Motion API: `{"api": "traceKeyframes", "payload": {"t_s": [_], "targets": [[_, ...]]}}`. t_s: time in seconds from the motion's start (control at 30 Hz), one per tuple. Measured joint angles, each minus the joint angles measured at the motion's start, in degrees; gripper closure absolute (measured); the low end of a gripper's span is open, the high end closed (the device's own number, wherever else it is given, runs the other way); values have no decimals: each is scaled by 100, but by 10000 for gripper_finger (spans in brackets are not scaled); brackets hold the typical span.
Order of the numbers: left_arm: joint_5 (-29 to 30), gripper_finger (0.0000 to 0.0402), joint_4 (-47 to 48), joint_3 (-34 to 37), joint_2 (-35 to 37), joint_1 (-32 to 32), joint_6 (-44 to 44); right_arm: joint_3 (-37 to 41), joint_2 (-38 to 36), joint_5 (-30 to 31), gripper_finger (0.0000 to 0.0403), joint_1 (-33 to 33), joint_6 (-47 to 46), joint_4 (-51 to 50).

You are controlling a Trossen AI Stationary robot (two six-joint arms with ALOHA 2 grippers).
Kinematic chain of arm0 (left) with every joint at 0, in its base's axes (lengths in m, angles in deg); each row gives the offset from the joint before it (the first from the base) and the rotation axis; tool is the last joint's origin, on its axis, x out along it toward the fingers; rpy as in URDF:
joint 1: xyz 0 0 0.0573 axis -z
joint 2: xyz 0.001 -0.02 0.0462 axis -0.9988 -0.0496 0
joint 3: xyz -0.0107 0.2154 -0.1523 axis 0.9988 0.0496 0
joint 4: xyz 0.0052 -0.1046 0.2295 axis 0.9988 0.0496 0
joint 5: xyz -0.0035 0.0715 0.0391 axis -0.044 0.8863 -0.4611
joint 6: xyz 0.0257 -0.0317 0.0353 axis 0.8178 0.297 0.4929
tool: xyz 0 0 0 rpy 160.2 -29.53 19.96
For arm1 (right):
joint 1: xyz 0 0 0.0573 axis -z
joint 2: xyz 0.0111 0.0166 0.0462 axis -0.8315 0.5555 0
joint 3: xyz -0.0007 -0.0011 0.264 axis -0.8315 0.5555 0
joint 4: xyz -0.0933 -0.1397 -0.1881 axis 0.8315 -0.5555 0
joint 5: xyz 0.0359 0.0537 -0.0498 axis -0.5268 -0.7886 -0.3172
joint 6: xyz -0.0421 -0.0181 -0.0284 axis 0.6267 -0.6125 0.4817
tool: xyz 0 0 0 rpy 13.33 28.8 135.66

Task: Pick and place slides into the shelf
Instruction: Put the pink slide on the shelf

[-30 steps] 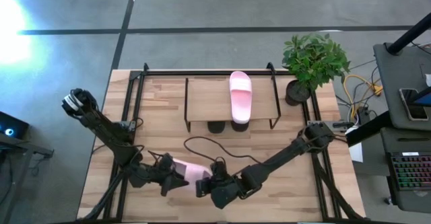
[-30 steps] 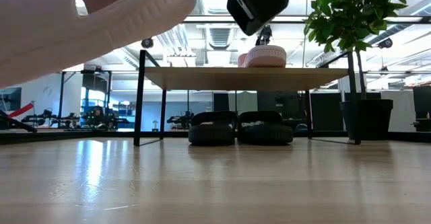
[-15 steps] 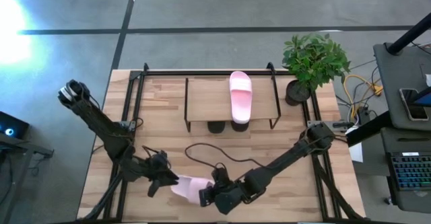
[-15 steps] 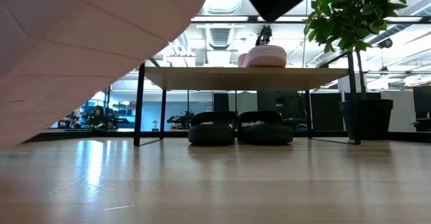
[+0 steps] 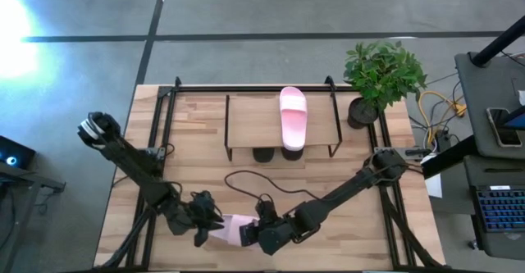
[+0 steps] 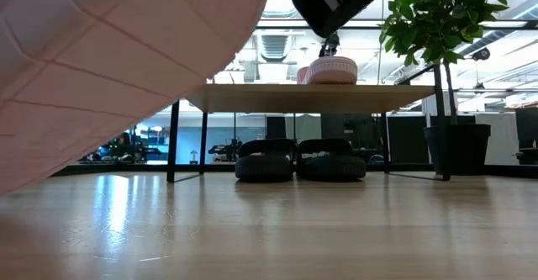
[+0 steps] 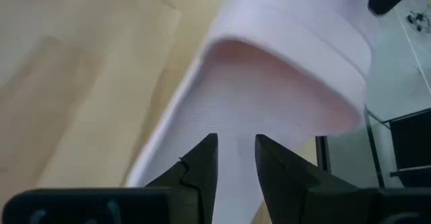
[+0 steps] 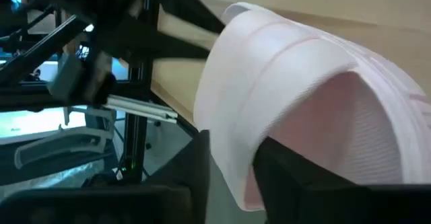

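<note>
One light pink slide (image 5: 228, 228) hangs in the air over the table's near edge, between my two grippers; the low view shows its ribbed sole (image 6: 101, 61) clear of the tabletop. My right gripper (image 5: 261, 232) is starting to open on it. My left gripper (image 5: 205, 221) stands at the slide's other end, fingers a narrow gap apart over the footbed (image 7: 236, 109). The second pink slide (image 5: 293, 116) lies on the shelf's top board (image 5: 250, 121). Two black slides (image 6: 265, 160) (image 6: 332, 160) sit on the table under the shelf. My left gripper points along the footbed from the table's left, with both fingers (image 7: 202, 167) in front of it; I cannot tell whether they touch it. My right gripper holds the slide by its broad strap (image 8: 236, 116), coming from the table's right. One finger (image 8: 283, 170) is under the strap and one outside. The slide is lifted clear and tilted.
A potted plant (image 5: 381, 76) stands at the table's far right corner beside the shelf. A black cable (image 5: 246, 179) loops over the tabletop between the shelf and the grippers. The board's left half is bare wood.
The right gripper has carried the pink slide toward the table's near edge, where it now fills more of the low view. The left gripper drew back from the slide toward the table's left, then came back to the slide's end.
</note>
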Motion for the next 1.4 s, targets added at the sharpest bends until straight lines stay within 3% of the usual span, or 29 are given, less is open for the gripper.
{"api": "traceKeyframes", "payload": {"t_s": [0.27,0.43,0.57,0.73,1.07,1.4], "targets": [[-337,317,-101,-146,-478,-2,3,-2,-186,-396,223,1,-223,-710],[-343,317,-73,-35,-431,-4,8,-7,-701,-515,209,-44,-668,-2063],[-309,317,-72,22,-317,-9,125,-11,-1073,-121,210,-136,-922,-2731],[-34,317,190,33,-151,-158,561,-11,-1213,7,212,-260,-932,-2351],[-40,317,611,47,-210,-843,1329,-4,-588,-10,215,-686,-1548,-1529],[-355,317,989,97,-428,-1145,1570,-2,6,-445,294,-817,-2015,-854]]}}
